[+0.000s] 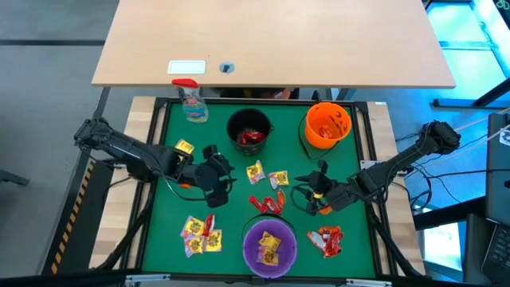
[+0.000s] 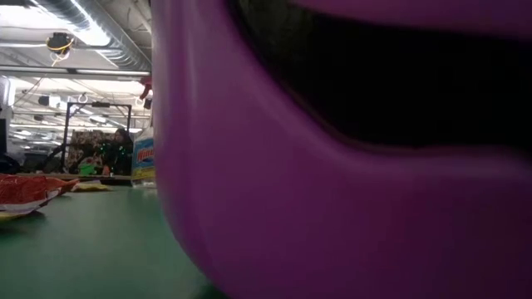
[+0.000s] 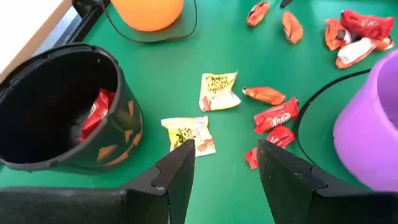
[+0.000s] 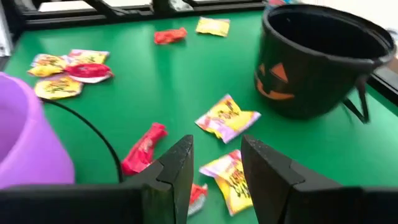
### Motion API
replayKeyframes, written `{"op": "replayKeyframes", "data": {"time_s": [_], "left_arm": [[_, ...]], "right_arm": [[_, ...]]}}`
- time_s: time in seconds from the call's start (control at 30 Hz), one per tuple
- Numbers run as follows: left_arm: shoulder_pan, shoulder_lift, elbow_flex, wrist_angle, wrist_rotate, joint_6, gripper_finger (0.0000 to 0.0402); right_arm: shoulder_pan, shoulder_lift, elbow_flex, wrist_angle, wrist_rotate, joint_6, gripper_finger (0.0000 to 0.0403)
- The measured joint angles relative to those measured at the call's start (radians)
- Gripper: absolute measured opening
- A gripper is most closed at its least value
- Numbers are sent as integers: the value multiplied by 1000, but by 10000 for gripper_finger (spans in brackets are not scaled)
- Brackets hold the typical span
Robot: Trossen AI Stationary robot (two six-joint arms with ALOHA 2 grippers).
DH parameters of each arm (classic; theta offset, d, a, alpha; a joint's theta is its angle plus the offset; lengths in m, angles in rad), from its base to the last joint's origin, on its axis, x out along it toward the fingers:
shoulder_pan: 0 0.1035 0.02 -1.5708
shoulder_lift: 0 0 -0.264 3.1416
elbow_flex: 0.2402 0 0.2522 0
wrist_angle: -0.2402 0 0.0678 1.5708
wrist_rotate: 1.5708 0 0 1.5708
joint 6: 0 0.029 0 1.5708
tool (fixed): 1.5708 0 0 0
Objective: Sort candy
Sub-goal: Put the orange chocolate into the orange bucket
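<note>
Left of the black bowl hovers the left gripper, fingers parted and empty, candy strewn just below that bowl on the green mat, and farther right the right gripper likewise gapes empty.

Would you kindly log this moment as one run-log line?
task: sort candy | left gripper: open, empty, above yellow packets | right gripper: open, empty | purple bowl: yellow candy

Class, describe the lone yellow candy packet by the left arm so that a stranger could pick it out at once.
Start at the spray bottle in the green table's far-left corner, then come towards the left arm. There lies a single yellow candy packet, left of the black bucket. Unlike the other yellow packets, it lies with no other yellow packet beside it.
</note>
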Motion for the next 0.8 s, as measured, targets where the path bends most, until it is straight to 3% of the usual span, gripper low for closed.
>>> {"op": "replayKeyframes", "data": {"time_s": [0.43, 0.8], "left_arm": [[19, -137, -157, 62, -14, -55, 162], [7, -341, -410, 347, -22, -69, 162]], "right_arm": [[0, 0, 0, 140, -26, -122, 131], [2, 0, 0, 236, -43, -207, 131]]}}
